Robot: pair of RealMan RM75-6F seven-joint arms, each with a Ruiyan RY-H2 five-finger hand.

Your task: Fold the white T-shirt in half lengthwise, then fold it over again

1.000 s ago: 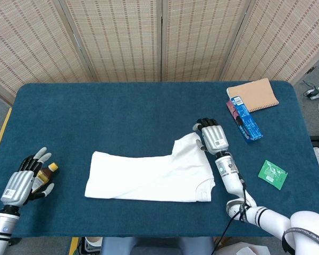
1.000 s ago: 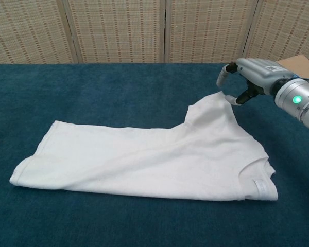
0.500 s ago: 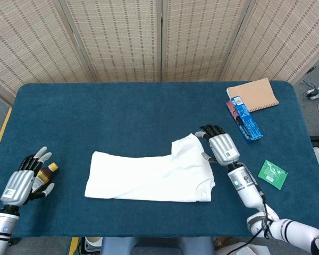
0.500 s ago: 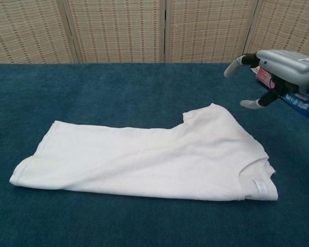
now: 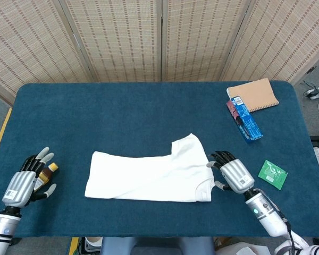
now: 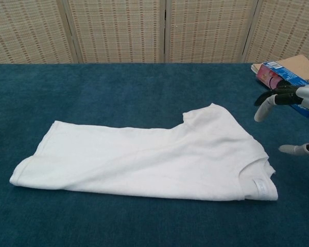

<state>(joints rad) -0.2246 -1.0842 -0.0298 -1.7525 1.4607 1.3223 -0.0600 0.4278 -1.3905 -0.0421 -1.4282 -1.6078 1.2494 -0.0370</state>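
While it holds nothing, the right hand sits at the near right with fingers spread, just right of the white T-shirt, not touching it. Left hand at near left edge, fingers apart over a small brown bottle; contact unclear. T-shirt lies flat, folded lengthwise, in the near middle of the blue worktop, one sleeve pointing far, collar end toward the right hand. Right: green packet. Far right: blue box, tan notebook.
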